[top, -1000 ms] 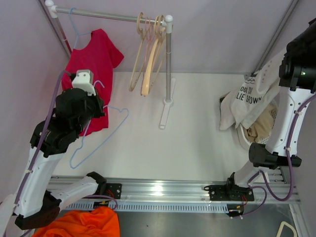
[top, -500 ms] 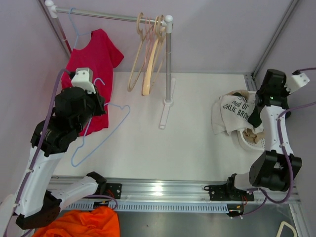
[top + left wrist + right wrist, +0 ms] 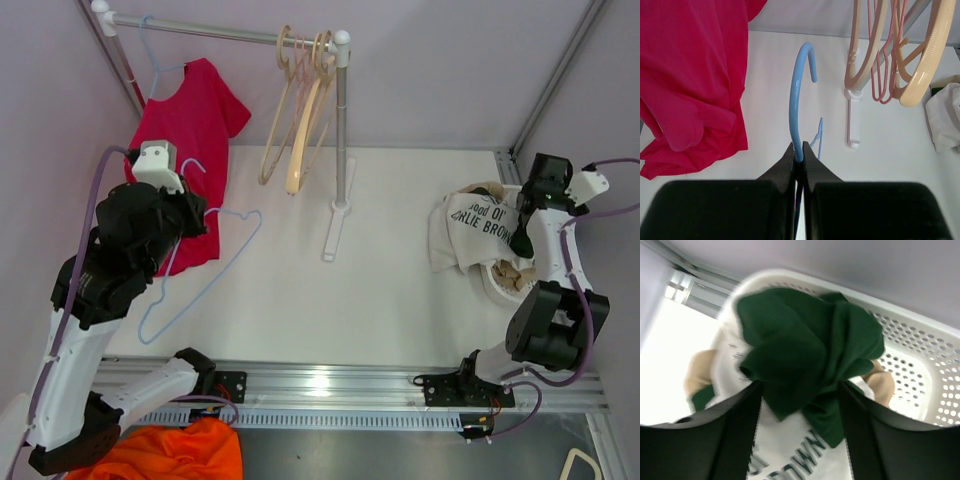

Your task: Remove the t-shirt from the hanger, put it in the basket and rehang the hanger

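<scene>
The blue wire hanger (image 3: 792, 110) is bare, and my left gripper (image 3: 798, 150) is shut on the base of its hook; seen from above, that gripper (image 3: 190, 205) holds it just in front of the hanging red shirt. The white t-shirt (image 3: 470, 225) with green sleeves and dark lettering lies bunched over the white perforated basket (image 3: 910, 370) at the right. My right gripper (image 3: 800, 390) stands open directly above the shirt's green folds (image 3: 805, 350), with the cloth loose between its spread fingers.
A red t-shirt (image 3: 190, 130) hangs on another blue hanger from the rail (image 3: 220, 32). Several wooden and pink hangers (image 3: 300, 110) hang near the rack's post (image 3: 343, 140). An orange cloth (image 3: 180, 455) lies by the left arm's base.
My right arm came down from high with the white t-shirt, lowered it onto the basket and opened. The left arm shifted slightly with the hanger.
</scene>
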